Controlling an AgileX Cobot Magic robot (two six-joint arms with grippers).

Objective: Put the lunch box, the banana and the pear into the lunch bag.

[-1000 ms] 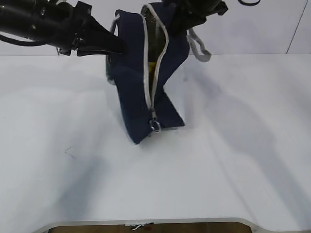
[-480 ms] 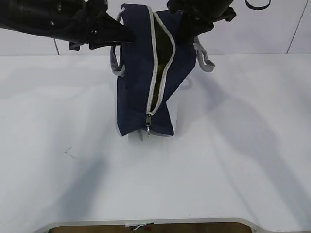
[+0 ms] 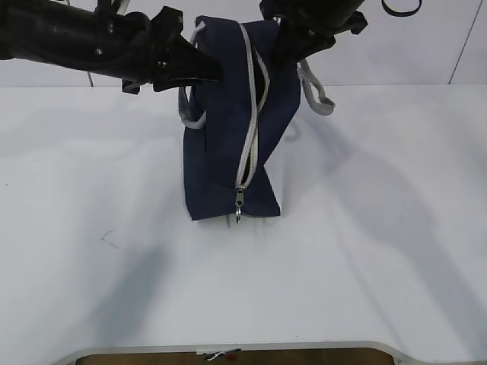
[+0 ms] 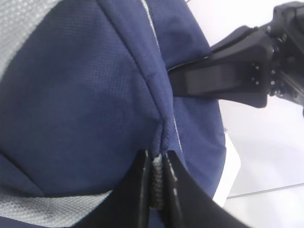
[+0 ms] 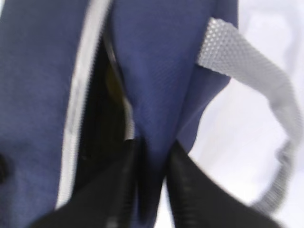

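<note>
We hold the lunch bag (image 3: 232, 144) upright on the worktop (image 3: 365, 251) – left gripper (image 4: 156, 190) with jaws clamped on its top seam, right gripper (image 5: 149, 185) with jaws pinching the opposite wall – so its half-open zipper (image 3: 247, 125) faces up, something yellow showing inside.

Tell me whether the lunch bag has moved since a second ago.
Yes. The lunch bag has swung from tilted to upright; its zipper pull sits lower toward the table's near edge.
</note>
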